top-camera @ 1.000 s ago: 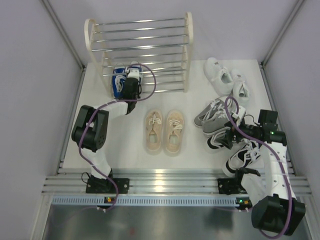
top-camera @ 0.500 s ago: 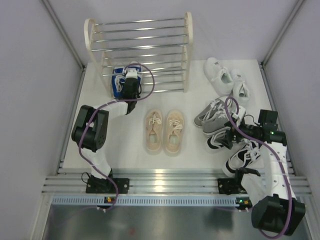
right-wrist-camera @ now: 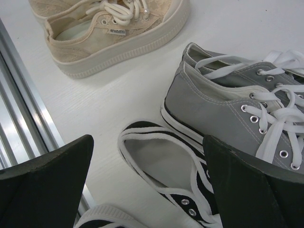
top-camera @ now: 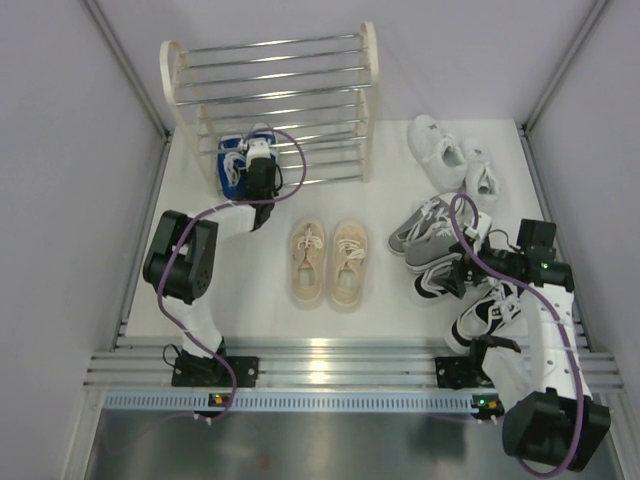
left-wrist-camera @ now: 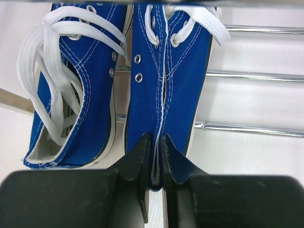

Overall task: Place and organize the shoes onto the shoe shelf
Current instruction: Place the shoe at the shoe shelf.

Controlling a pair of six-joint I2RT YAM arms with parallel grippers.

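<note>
One blue shoe between left fingers

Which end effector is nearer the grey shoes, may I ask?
The right end effector hangs open beside the grey shoes; the left is far off, gripping a blue shoe.

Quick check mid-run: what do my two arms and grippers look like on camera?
Both the left arm and right arm have white links with bulky black joint housings, and a purple cable loops along each. The left gripper and right gripper have matte black, wedge-shaped fingers. A small green light glows on the right arm.
</note>
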